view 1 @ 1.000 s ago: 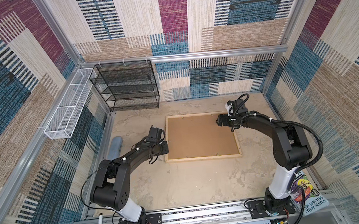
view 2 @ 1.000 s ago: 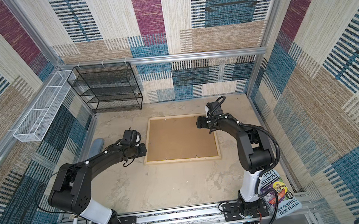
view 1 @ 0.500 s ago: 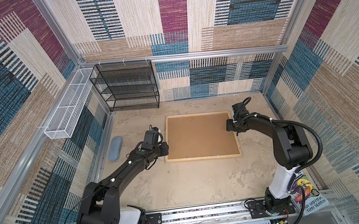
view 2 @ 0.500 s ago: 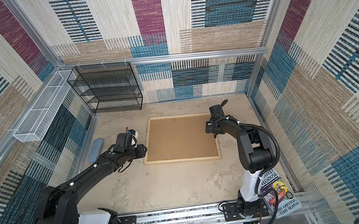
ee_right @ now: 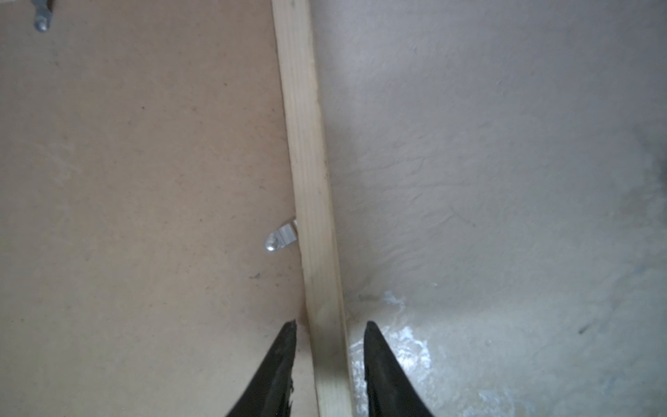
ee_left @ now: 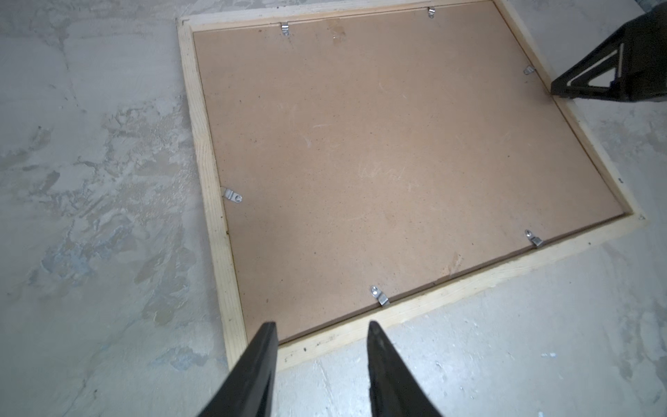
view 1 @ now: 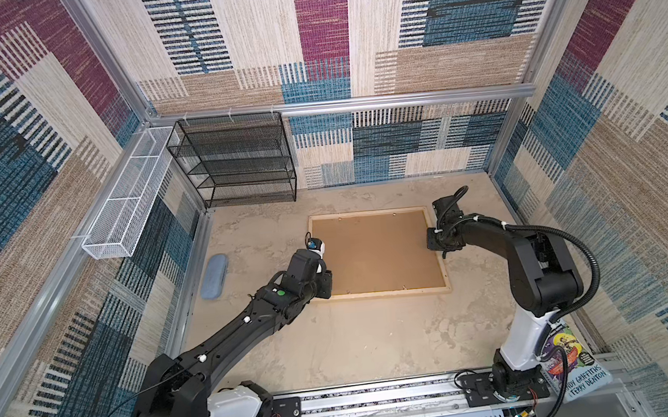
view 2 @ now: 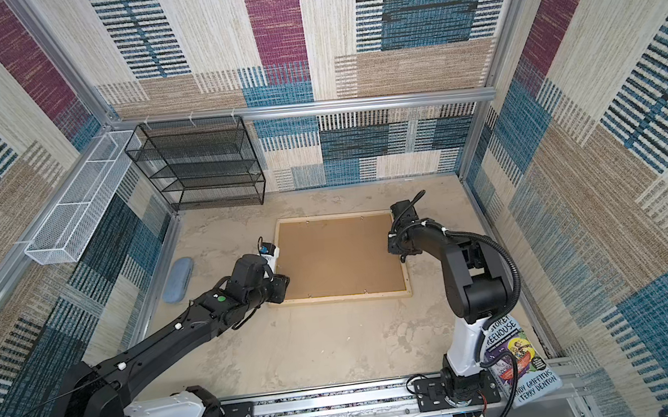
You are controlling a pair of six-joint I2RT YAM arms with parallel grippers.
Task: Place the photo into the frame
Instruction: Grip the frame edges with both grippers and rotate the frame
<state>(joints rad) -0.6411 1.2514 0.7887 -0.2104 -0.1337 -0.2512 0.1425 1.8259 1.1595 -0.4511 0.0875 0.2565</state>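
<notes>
The frame point(view 1: 390, 294) of pale wood lies flat on the table in both top views point(view 2: 345, 298), back side up, with a brown backing board point(view 1: 374, 251) filling it. The photo is hidden. My left gripper point(ee_left: 321, 325) hovers open over the frame's near left corner point(view 1: 327, 285), nothing between its fingers. My right gripper point(ee_right: 330, 323) straddles the frame's right rail point(ee_right: 308, 173), one finger over the backing board and one over the table, with small gaps on both sides of the wood. It sits at the middle of that rail point(view 1: 434, 243).
Metal turn clips point(ee_left: 232, 196) hold the backing board along the rails. A grey-blue case point(view 1: 214, 276) lies at the left. A black mesh shelf point(view 1: 236, 160) stands at the back left, a white wire basket point(view 1: 126, 196) hangs on the left wall. A book point(view 1: 568, 358) lies by the right arm's base.
The right gripper moved from over the board's far right part out to the right rail and its jaws narrowed around it. The left gripper rose and shifted slightly to the right.
</notes>
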